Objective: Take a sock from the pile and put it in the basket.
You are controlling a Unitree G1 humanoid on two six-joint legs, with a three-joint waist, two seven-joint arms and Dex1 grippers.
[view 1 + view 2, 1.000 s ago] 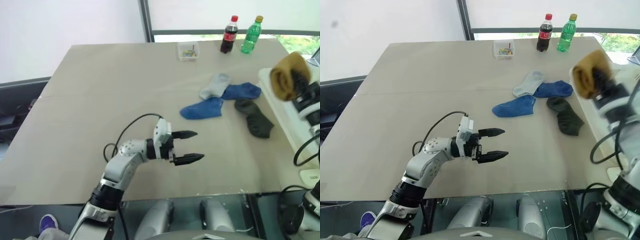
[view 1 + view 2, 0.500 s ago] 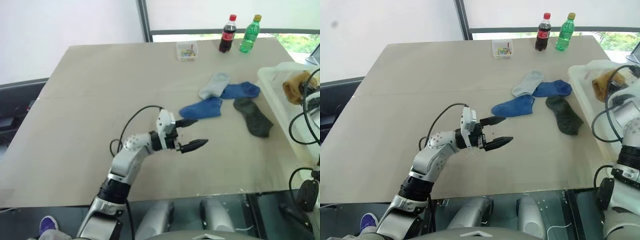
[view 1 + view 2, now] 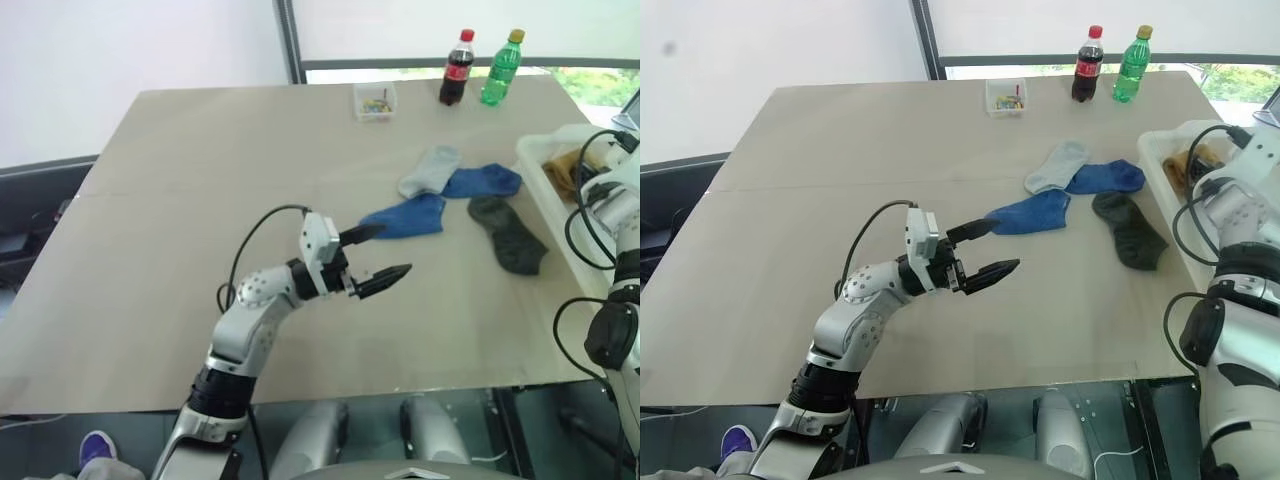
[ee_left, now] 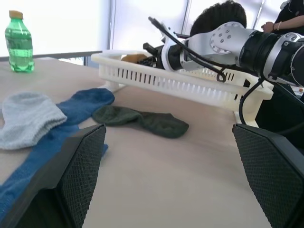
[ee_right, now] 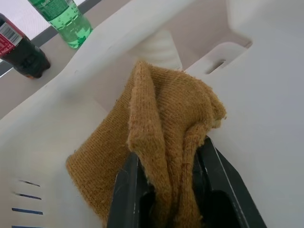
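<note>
Table: beige tabletop (image 3: 200,200) under the head camera, with a pale wall and a window strip behind its far edge.
Left gripper: the left gripper (image 3: 372,258) hovers above the middle of the table, pointing toward the socks; its two black fingers are spread wide with nothing between them.
Clear box: small clear box (image 3: 375,101) of coloured bits near the far edge, well apart from the socks.
Bottles: dark cola bottle (image 3: 458,68) and green bottle (image 3: 502,68) upright side by side at the far edge, to the right of the box.
Pile: the pile (image 3: 455,200) lies right of centre. A light grey sock (image 3: 430,171) touches a blue sock (image 3: 484,181); a second blue sock (image 3: 405,216) lies just nearer the left gripper; a dark grey-green sock (image 3: 508,234) lies on the right side, near the tub.
Basket: the basket (image 3: 1160,155), a cream-white slotted tub, sits at the table's right edge, just beside the dark sock.
Sock: the sock (image 5: 161,142), mustard-yellow, is inside the basket, bunched and draped over the fingers, its loose end against the tub's inner wall.
Right gripper: the right gripper (image 5: 168,190) reaches into the basket with its fingers pressed together on the sock's folded fabric.
</note>
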